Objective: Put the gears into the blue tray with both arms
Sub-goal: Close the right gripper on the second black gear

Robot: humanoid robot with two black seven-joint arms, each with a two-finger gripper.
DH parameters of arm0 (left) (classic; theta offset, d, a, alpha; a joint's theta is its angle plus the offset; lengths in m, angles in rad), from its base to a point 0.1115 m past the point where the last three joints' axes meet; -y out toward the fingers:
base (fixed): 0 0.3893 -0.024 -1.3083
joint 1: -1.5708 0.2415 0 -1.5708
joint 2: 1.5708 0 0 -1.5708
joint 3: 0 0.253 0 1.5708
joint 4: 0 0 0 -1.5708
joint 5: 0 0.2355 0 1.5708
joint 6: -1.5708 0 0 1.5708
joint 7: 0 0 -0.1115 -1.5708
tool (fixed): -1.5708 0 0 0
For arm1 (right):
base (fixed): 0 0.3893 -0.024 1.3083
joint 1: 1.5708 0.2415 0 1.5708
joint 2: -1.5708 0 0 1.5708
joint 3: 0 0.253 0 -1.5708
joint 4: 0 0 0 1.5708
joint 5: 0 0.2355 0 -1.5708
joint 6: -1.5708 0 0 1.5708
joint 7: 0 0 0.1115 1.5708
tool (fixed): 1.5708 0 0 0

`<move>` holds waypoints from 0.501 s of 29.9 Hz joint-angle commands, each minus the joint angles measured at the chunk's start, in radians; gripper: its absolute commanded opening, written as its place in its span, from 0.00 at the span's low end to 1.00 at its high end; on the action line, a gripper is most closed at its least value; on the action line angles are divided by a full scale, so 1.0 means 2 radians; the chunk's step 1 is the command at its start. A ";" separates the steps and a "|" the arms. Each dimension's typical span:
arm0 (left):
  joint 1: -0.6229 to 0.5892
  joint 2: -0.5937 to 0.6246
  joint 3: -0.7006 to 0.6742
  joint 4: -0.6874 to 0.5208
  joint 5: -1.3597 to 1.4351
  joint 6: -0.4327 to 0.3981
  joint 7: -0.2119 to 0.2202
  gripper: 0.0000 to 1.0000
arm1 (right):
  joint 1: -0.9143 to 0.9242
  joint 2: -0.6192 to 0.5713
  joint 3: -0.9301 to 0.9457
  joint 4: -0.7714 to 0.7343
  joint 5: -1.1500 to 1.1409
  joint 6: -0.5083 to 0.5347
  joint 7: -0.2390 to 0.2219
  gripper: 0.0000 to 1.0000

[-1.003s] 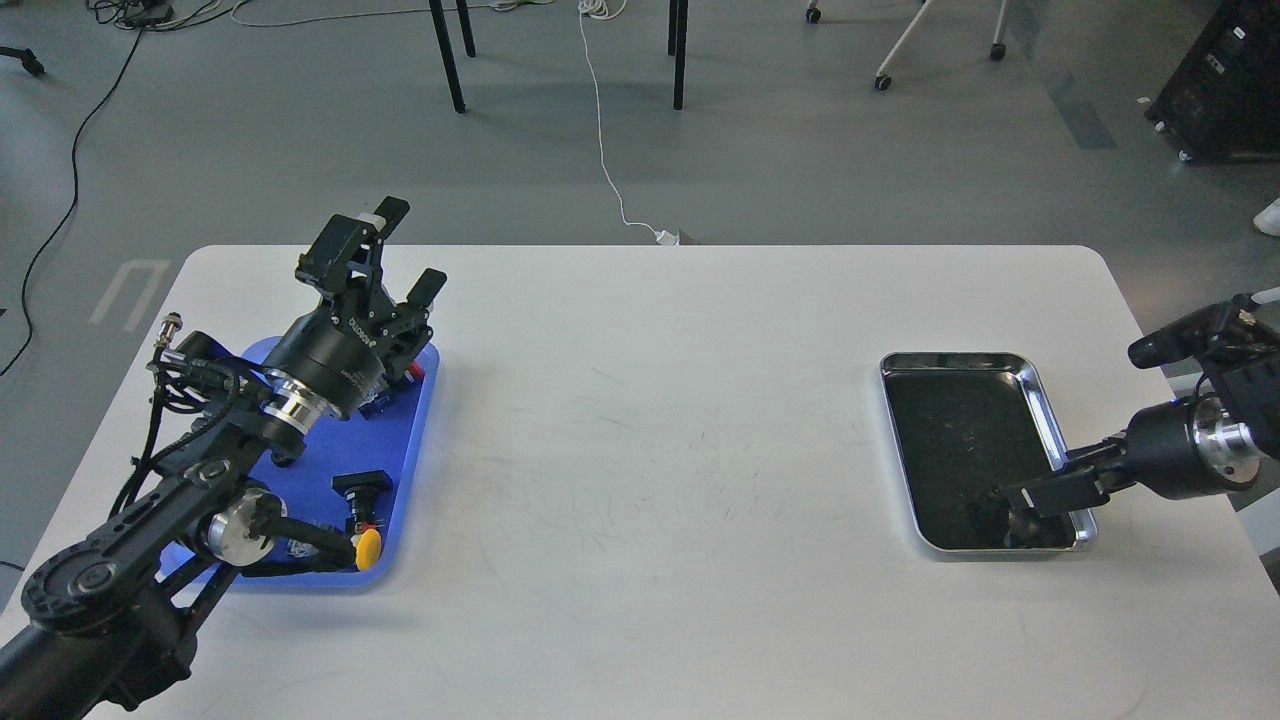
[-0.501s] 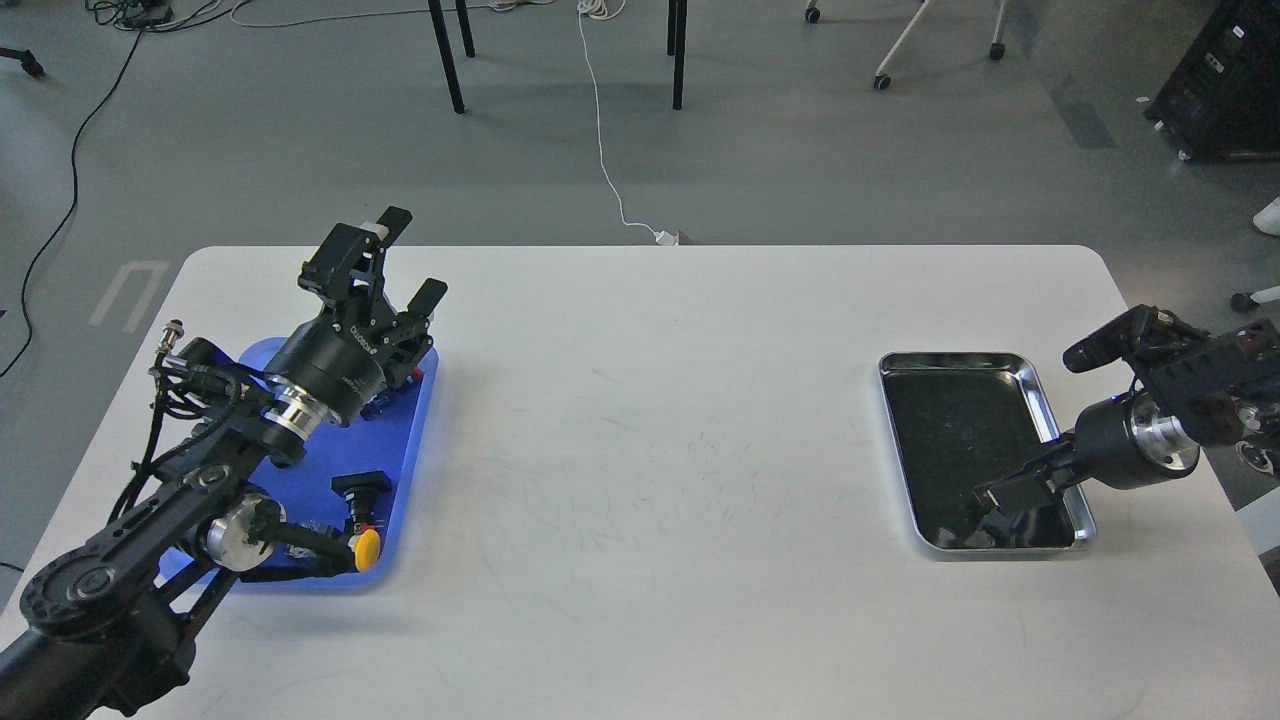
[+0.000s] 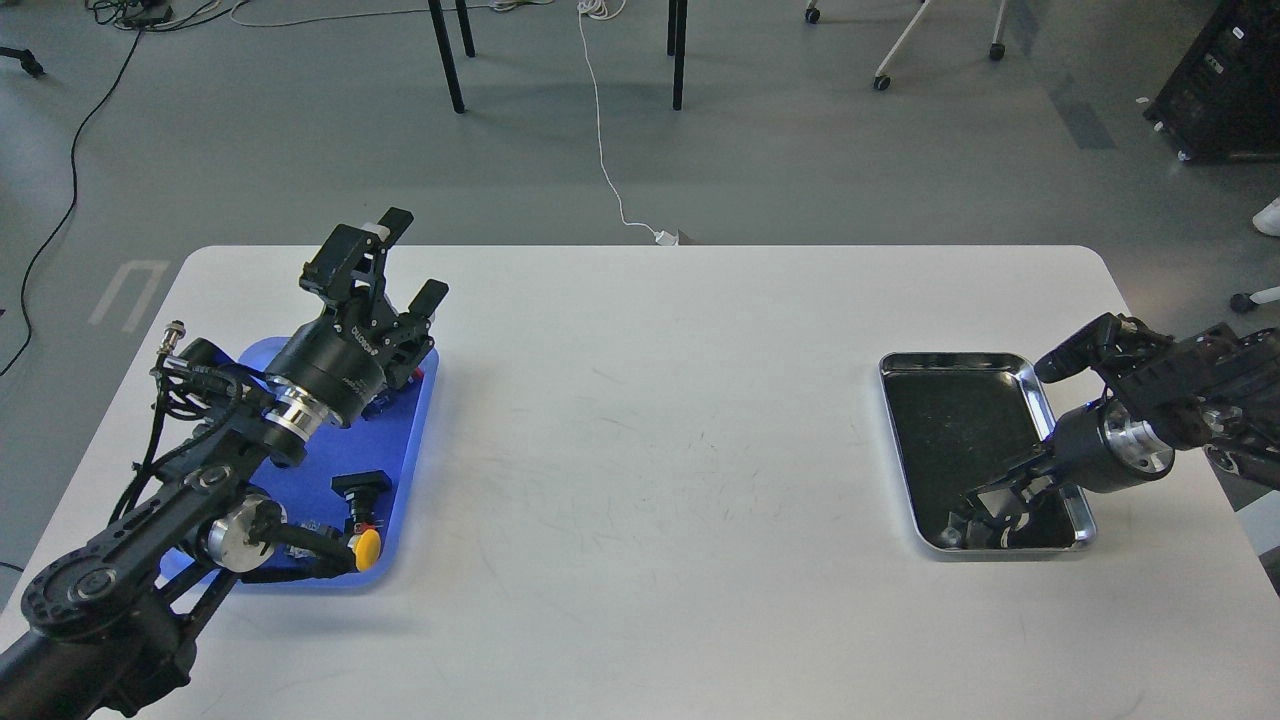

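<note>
Meanwhile, my right gripper point(image 3: 985, 515) has slid leftward and downward across the last second, from the near right corner of the metal tray point(image 3: 1030, 368) in the lower right of the frame to a spot deeper over its black floor, with the wrist following in from the right edge. Its fingers look dark and small against that dark floor, so I cannot tell whether they are apart or closed, nor whether anything sits between them. I cannot make out the gears at all in this view; if one lies in that tray, it is lost against the black bottom, near where the gripper now works. My left gripper point(image 3: 405, 262) in the upper left has barely shifted: it hangs above the far right corner of the blue tray point(image 3: 410, 450), fingers clearly spread and holding nothing. The blue tray already carries some push buttons, among them a yellow-capped one point(image 3: 368, 547) near its front edge and a black-bodied one point(image 3: 362, 487) beside it. I read the right arm's creep as lining up for a pick in the metal tray, so the carry across the table point(image 3: 650, 450) to the blue tray is not yet begun.
</note>
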 commanded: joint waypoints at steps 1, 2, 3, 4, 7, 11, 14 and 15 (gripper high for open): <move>0.001 0.001 0.000 0.000 0.000 0.000 0.000 0.98 | 0.000 0.004 -0.006 -0.002 0.000 0.000 0.000 0.62; 0.001 0.001 0.000 0.000 0.000 0.000 0.000 0.98 | 0.000 0.005 -0.007 -0.003 0.000 0.000 0.000 0.60; 0.001 0.001 0.000 0.000 0.000 0.000 0.000 0.98 | 0.000 0.006 -0.007 -0.003 0.000 0.000 0.000 0.59; 0.001 0.001 0.000 0.000 0.000 0.000 0.000 0.98 | 0.000 0.007 -0.007 -0.003 0.000 -0.001 0.000 0.59; 0.001 0.000 0.000 0.000 0.000 0.000 0.000 0.98 | -0.001 0.009 -0.008 -0.004 0.000 -0.001 0.000 0.49; 0.001 0.000 0.000 0.000 0.000 0.000 0.000 0.98 | -0.002 0.012 -0.009 -0.005 0.000 -0.001 0.000 0.45; 0.001 0.001 0.000 0.001 0.000 0.000 0.000 0.98 | -0.001 0.012 -0.009 -0.006 0.000 -0.001 0.000 0.34; 0.001 0.001 0.000 0.000 0.000 0.000 0.000 0.98 | -0.001 0.012 -0.009 -0.007 0.000 -0.002 0.000 0.32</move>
